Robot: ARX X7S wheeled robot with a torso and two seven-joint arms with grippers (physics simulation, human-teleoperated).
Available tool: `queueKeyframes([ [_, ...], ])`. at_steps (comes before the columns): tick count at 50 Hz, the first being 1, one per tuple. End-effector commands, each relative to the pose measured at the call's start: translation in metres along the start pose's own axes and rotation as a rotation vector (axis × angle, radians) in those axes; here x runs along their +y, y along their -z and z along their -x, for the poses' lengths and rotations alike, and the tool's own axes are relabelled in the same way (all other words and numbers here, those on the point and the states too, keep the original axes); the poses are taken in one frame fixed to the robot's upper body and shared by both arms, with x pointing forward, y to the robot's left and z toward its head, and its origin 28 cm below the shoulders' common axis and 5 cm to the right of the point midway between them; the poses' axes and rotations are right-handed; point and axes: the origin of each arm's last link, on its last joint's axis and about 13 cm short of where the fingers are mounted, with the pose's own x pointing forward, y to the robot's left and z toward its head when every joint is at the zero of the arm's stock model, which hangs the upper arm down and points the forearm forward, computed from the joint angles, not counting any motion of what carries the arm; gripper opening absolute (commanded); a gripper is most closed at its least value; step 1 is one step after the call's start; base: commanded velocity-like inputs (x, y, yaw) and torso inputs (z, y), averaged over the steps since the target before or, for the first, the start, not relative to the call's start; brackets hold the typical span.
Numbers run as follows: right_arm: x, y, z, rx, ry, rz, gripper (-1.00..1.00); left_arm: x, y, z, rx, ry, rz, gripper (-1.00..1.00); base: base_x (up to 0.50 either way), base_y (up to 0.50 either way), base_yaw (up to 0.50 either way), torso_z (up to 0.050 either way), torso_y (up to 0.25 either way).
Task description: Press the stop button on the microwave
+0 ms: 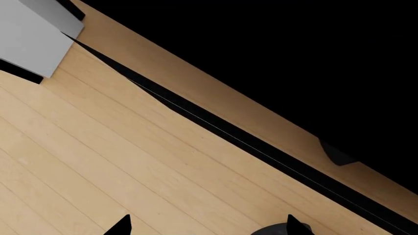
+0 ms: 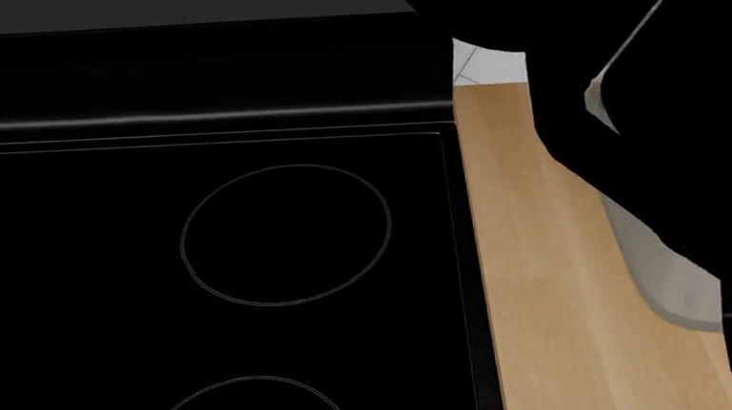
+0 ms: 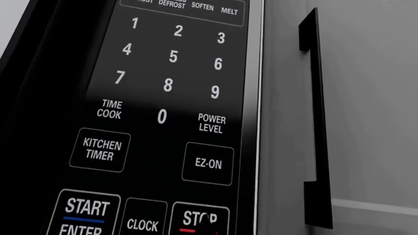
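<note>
Now my right wrist camera looks very close at the microwave keypad, and the STOP button lies at about six o'clock, beside CLOCK and under EZ-ON. I judge the right arm is nearer. I cannot tell whether the right pincer is apart or together. The left pincer is apart above wooden planks.
</note>
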Motion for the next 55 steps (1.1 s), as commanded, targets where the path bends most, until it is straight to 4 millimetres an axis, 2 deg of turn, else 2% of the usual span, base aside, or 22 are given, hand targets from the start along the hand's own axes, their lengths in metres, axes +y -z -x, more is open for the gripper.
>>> queueKeyframes([
  [1,0.001,0.005,0.003,0.010,-0.008,0.004,-1.00,0.000,0.000,0.000,0.000,0.000,0.000,1.00,0.00,0.00,0.00,0.000,0.000],
  [12,0.002,0.013,-0.003,0.024,-0.007,0.011,-1.00,0.000,0.000,0.000,0.000,0.000,0.000,1.00,0.00,0.00,0.00,0.000,0.000],
  [19,0.006,0.019,-0.014,0.039,-0.005,0.006,-1.00,0.000,0.000,0.000,0.000,0.000,0.000,1.00,0.00,0.00,0.00,0.000,0.000],
  [27,0.009,0.033,-0.031,0.070,0.003,0.007,-1.00,0.000,0.000,0.000,0.000,0.000,0.000,1.00,0.00,0.00,0.00,0.000,0.000],
  [36,0.010,0.044,-0.038,0.093,0.008,0.034,-1.00,0.000,0.000,0.000,0.000,0.000,0.000,1.00,0.01,0.00,0.00,0.000,0.000],
  [41,0.009,0.056,-0.046,0.125,0.030,0.056,-1.00,0.000,0.000,0.000,0.000,0.000,0.000,1.00,0.01,0.00,0.00,0.003,0.000],
  [55,0.005,0.063,-0.047,0.145,0.046,0.070,-1.00,0.000,0.000,0.000,0.000,0.000,0.000,1.00,0.01,0.00,0.00,0.002,0.000],
])
